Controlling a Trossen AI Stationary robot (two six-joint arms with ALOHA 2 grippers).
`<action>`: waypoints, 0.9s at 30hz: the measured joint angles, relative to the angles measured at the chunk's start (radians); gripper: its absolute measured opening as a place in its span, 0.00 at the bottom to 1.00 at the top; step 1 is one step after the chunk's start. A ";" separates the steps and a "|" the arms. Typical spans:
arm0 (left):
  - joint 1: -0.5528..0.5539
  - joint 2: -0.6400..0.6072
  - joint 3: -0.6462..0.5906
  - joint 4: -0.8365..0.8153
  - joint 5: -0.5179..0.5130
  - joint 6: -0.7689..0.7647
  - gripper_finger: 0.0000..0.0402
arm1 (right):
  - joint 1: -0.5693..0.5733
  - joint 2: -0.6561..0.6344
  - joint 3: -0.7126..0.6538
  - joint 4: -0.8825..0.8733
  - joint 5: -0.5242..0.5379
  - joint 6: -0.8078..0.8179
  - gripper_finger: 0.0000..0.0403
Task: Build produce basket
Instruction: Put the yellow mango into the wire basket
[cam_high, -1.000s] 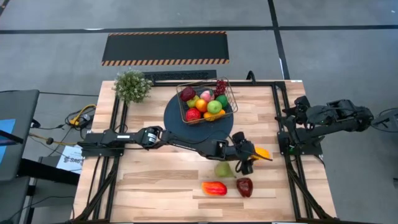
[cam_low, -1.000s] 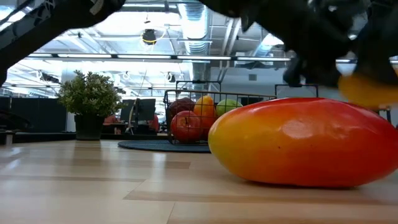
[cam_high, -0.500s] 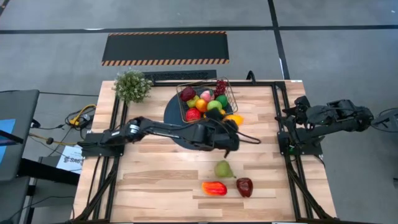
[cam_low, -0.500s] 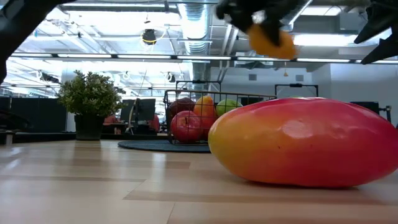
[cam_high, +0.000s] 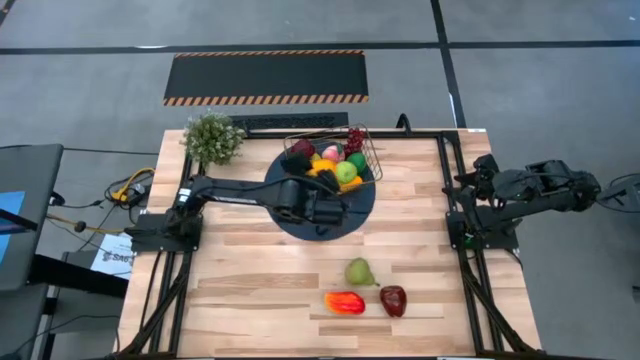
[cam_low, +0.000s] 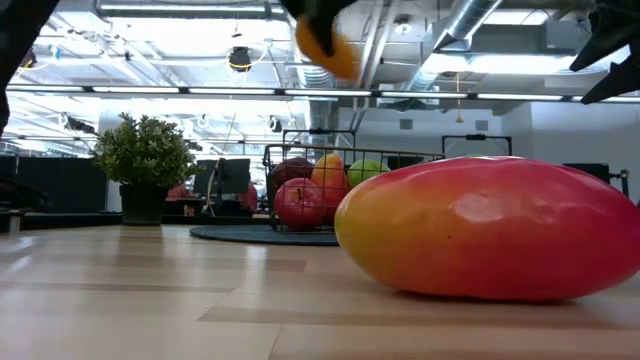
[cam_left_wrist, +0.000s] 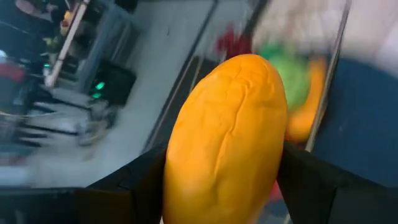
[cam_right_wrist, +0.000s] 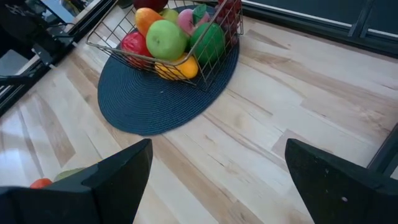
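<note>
With the left gripper (cam_high: 318, 178) clamped on the orange fruit (cam_left_wrist: 224, 140), centre it over the basket (cam_high: 365, 150) before releasing.

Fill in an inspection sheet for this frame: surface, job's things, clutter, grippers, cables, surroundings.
Surface: pale wood table, round dark blue mat under the basket.
Job's things: wire basket holds apples, a peach, grapes and more; a green pear, a mango and a dark red pepper lie loose on the table's near side.
Clutter: potted plant at the far left corner.
Grippers: left gripper shut on an orange pepper, above the basket's near edge; right gripper open, parked at the right edge.
Cables: yellow and black leads off the table's left side.
Surroundings: hazard-striped floor mat; no person seen.
</note>
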 joint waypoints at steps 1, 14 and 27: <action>0.004 -0.006 -0.029 -0.045 0.006 0.008 0.59 | 0.000 -0.001 0.000 -0.001 -0.001 0.000 0.96; 0.105 -0.329 -0.663 0.424 0.145 0.039 0.59 | 0.000 0.000 0.000 -0.008 -0.026 0.000 0.96; 0.232 -0.525 -1.056 1.110 0.467 0.333 0.59 | -0.001 -0.001 0.000 -0.024 -0.034 0.000 0.96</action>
